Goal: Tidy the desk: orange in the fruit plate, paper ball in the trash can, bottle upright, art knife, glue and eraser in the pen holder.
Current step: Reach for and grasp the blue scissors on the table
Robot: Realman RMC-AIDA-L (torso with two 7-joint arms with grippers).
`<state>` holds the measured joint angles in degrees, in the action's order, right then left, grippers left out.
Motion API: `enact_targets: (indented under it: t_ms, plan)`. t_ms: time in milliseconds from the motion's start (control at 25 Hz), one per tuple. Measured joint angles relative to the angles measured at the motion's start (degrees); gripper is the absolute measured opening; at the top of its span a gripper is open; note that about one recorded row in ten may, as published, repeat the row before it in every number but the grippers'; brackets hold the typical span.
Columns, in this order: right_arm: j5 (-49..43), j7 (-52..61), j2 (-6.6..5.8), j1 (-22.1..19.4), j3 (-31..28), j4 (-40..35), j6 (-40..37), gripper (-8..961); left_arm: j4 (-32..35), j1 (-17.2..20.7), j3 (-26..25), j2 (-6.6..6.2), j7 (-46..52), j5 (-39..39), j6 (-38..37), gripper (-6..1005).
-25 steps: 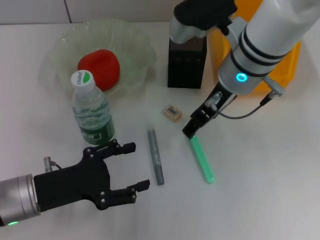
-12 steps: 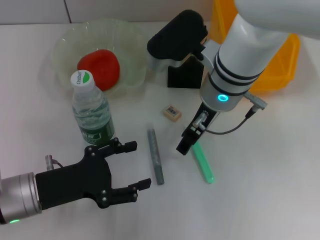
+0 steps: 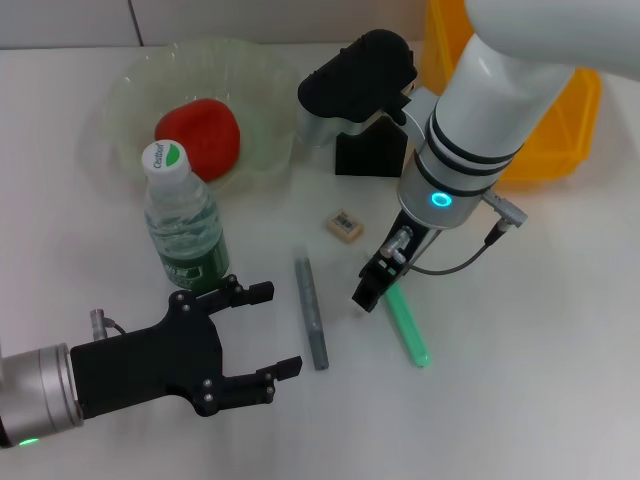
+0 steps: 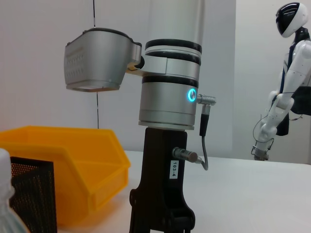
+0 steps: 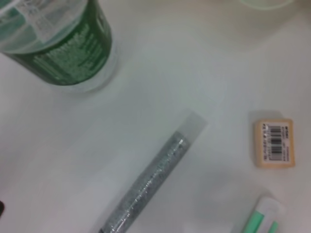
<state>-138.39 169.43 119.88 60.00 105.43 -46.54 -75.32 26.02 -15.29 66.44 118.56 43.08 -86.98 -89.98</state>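
Note:
The orange (image 3: 197, 137) lies in the pale green fruit plate (image 3: 262, 75). Near the plate the bottle (image 3: 183, 225) stands upright, also seen in the right wrist view (image 5: 58, 43). A grey glue stick (image 3: 311, 313) (image 5: 146, 184), a tan eraser (image 3: 344, 224) (image 5: 273, 143) and a green art knife (image 3: 405, 322) (image 5: 257, 218) lie on the white desk. My right gripper (image 3: 368, 298) points down at the knife's far end, just left of it. My left gripper (image 3: 275, 330) rests open in front of the bottle, left of the glue. The paper ball is out of view.
The black mesh pen holder (image 3: 372, 150) stands behind the eraser, partly hidden by my right wrist. A yellow bin (image 3: 560, 120) sits at the back right. The left wrist view shows my right gripper (image 4: 163, 213), the bin (image 4: 63, 165) and the holder (image 4: 29, 194).
My right arm has swung left and toward the front, bringing its gripper from over the knife's top end to just left of it. The left arm has stayed put.

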Motion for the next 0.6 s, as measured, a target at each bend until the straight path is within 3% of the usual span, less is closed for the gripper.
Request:
enact_targets:
  t_ms: [400, 480, 600]
  plan:
    - [0.12, 0.02, 0.00, 0.42, 0.21, 1.13, -0.40, 501, 0.00, 0.31, 0.00, 0.10, -0.06, -0.04, -0.06, 815]
    - [0.12, 0.03, 0.00, 0.94, 0.61, 1.53, -0.52, 382, -0.36, 0.20, 0.00, 0.17, -0.28, -0.04, -0.04, 815]
    - [0.04, 0.03, 0.00, 1.12, 0.77, 1.56, -0.61, 329, -0.77, 0.04, 0.00, 0.18, -0.44, -0.01, -0.02, 815]
